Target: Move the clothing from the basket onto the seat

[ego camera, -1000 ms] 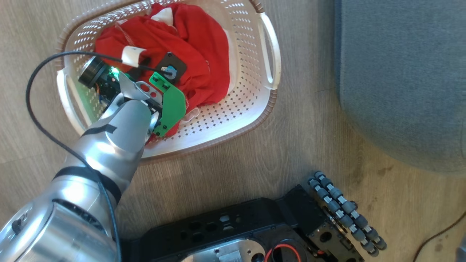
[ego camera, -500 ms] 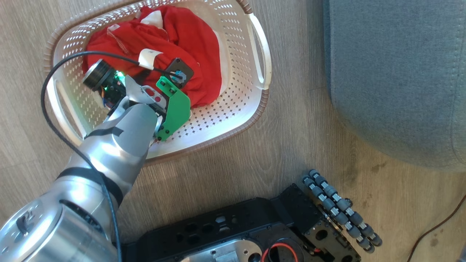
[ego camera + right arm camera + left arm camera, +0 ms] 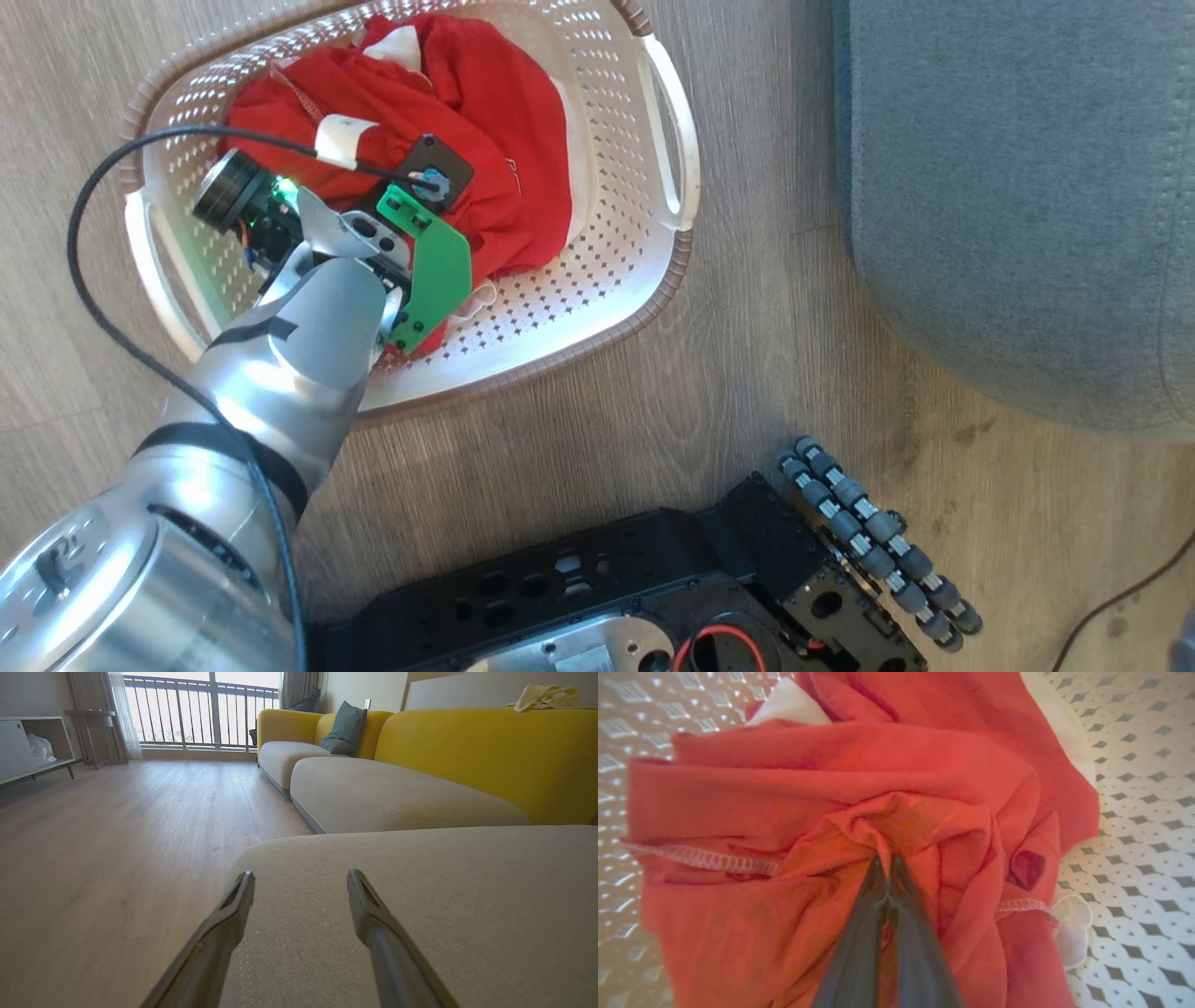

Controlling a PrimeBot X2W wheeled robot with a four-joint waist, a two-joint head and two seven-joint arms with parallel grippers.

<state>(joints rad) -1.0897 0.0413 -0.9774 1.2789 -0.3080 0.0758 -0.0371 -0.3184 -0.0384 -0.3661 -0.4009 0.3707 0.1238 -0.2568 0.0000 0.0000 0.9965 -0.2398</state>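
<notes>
- Nearest, the robot's dark base [image 3: 597, 588] and its roller wheel [image 3: 878, 546] sit on the wood floor [image 3: 747, 373].
- The right tool [image 3: 301, 875] has its fingers wide apart, nothing between them. They point across the rounded near corner of the seat [image 3: 420, 896].
- The silver left arm [image 3: 280, 364] reaches down into the basket [image 3: 607, 271], which stands on the floor to the left of the seat and apart from it.
- The left tool [image 3: 886, 858] has its fingers pressed together, clamped on a gathered fold of the clothing [image 3: 822, 770].
- The clothing lies inside the basket: a rumpled red heap with white trim and a stitched hem. It covers the middle and far end, while the perforated bottom shows bare along the right side.
- The seat is grey, with a line of pale stitching near its edge.
- Farther off, more cushions [image 3: 373, 793] run along yellow backs [image 3: 467, 751], with a grey pillow [image 3: 345, 730] in the corner and a railed window [image 3: 201, 709] beyond.
</notes>
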